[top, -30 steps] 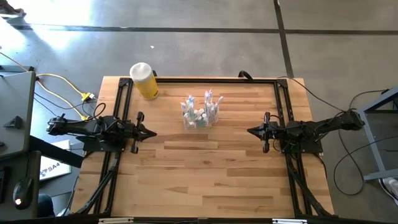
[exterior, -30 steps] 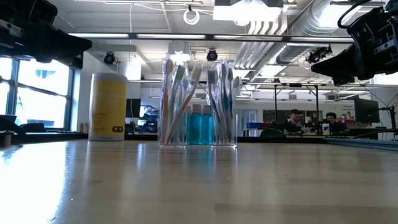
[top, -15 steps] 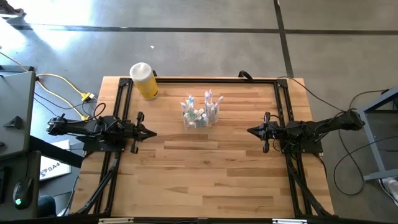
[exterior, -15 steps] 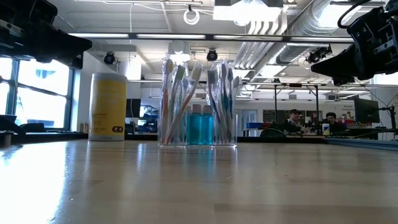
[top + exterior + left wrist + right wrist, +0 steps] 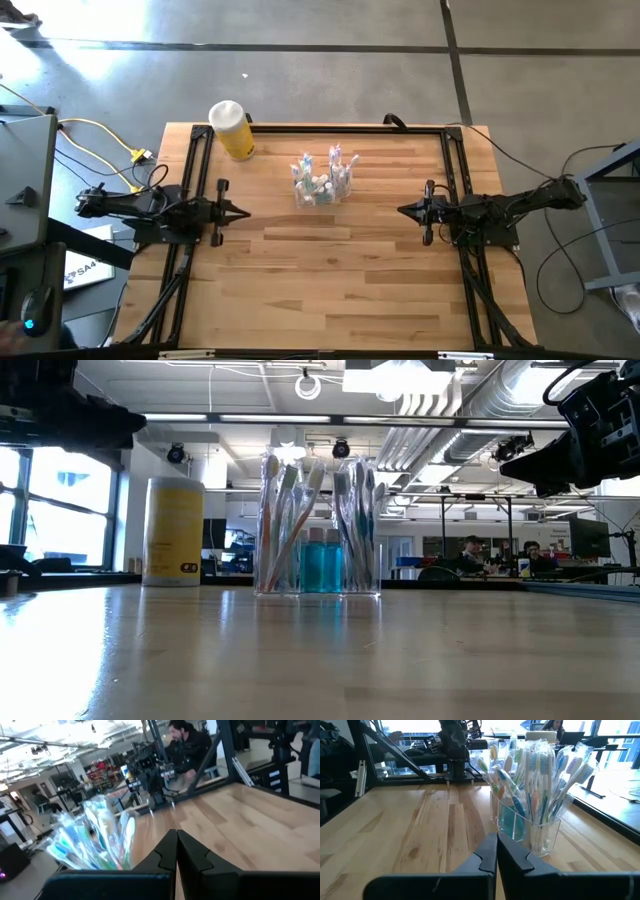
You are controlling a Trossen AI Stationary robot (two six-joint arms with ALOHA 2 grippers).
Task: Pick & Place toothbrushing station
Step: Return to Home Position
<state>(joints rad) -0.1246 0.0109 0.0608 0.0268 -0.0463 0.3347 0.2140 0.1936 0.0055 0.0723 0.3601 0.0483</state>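
The toothbrushing station is a clear plastic holder with several pastel toothbrushes standing upright in it and blue pieces at its bottom. It stands on its base on the wooden table, at the far middle. It also shows in the low view, the left wrist view and the right wrist view. My left gripper is shut and empty, left of the holder and a little nearer; its fingers meet in its wrist view. My right gripper is shut and empty, right of the holder.
A yellow cylinder with a white cap stands at the far left of the table. Black frame rails run along the table's left, right and far edges. Bare wood lies between the arms. People sit in the room behind.
My left gripper has risen a little. It stays shut. The holder and my right gripper have kept still.
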